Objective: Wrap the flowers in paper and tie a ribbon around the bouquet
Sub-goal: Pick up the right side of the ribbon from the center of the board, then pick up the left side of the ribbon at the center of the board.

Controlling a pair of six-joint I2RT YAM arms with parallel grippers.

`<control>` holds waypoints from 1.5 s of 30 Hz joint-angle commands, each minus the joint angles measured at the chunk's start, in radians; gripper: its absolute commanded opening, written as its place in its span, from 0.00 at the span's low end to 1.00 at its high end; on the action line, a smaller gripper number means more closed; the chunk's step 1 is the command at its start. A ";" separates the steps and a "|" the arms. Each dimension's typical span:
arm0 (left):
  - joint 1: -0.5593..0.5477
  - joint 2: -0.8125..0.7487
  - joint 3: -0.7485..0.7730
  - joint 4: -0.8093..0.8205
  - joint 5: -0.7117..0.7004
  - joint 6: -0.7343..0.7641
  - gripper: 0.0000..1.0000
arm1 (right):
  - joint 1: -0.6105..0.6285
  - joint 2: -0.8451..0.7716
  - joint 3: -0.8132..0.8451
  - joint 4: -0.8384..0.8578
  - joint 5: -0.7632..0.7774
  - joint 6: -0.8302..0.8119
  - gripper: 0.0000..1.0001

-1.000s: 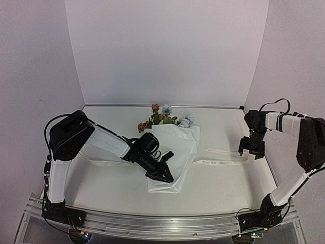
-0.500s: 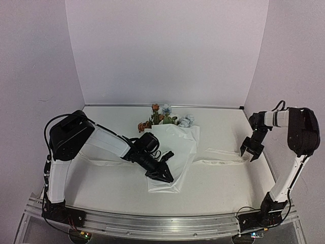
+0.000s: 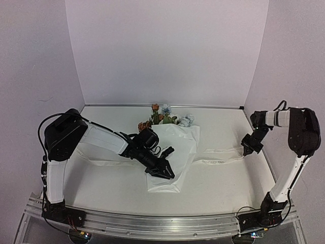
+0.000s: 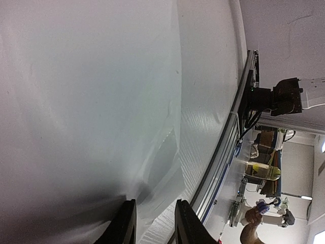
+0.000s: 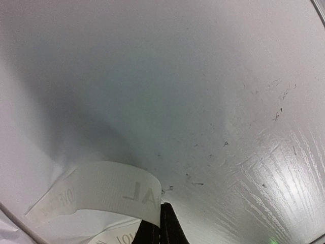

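Right hand (image 3: 249,147) pressed together on the ribbon (image 3: 223,156), near the right edge of the worktop (image 3: 111,185); from above, only a dark clamp at the band's end, the grip itself too small to read; from the right wrist, plainly pinching: black fingertips (image 5: 167,231) closed with no gap, the ribbon (image 5: 101,190) curling up out of them in a loop; pale printed letters on it, not legible. Left hand (image 3: 165,172) low over the near part of the paper (image 3: 177,145), at mid-worktop; from the left wrist, fingers (image 4: 124,229) parted a little, white sheet showing through the gap; cannot tell whether touching the sheet or just above it. Flowers (image 3: 162,116) seen only from above: orange and pale blue blooms poking out past the far edge of the paper, stems hidden beneath it. Ribbon lying flat from the right hand toward the paper's right side, and seemingly out again on the left, under the left arm; middle stretch hidden. Left wrist view mostly blank white paper, with the worktop's near rail (image 4: 223,147) at the right.
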 commanded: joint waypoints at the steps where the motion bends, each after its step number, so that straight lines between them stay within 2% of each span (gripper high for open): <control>1: 0.008 -0.076 0.033 -0.007 -0.016 0.012 0.30 | 0.008 -0.177 -0.062 0.114 -0.056 0.033 0.00; 8: 0.015 -0.083 0.013 0.020 -0.019 -0.007 0.30 | 0.085 -0.351 -0.163 0.283 -0.158 0.046 0.00; 15: 0.036 -0.107 -0.027 0.059 -0.022 -0.036 0.30 | 0.313 -0.387 -0.155 0.444 -0.230 0.032 0.00; 19: 0.047 -0.123 -0.051 0.075 -0.026 -0.057 0.30 | 0.445 -0.321 -0.093 0.511 -0.262 0.028 0.00; 22: 0.057 -0.134 -0.071 0.104 -0.029 -0.069 0.31 | 0.518 -0.213 -0.016 0.554 -0.315 0.058 0.00; 30: 0.084 -0.195 -0.129 0.120 -0.065 -0.104 0.31 | 0.645 0.051 0.208 0.542 -0.393 0.100 0.00; 33: 0.112 -0.273 -0.186 0.095 -0.152 -0.148 0.34 | 0.668 0.098 0.239 0.534 -0.403 0.109 0.00; 38: 0.201 -0.455 -0.355 0.015 -0.356 -0.309 0.44 | 0.695 0.099 0.233 0.518 -0.403 0.092 0.00; 41: 0.262 -0.599 -0.465 -0.071 -0.516 -0.464 0.54 | 0.705 0.077 0.207 0.512 -0.403 0.080 0.00; 45: 0.291 -0.768 -0.554 -0.220 -0.740 -0.614 0.66 | 0.724 0.042 0.179 0.490 -0.386 0.042 0.00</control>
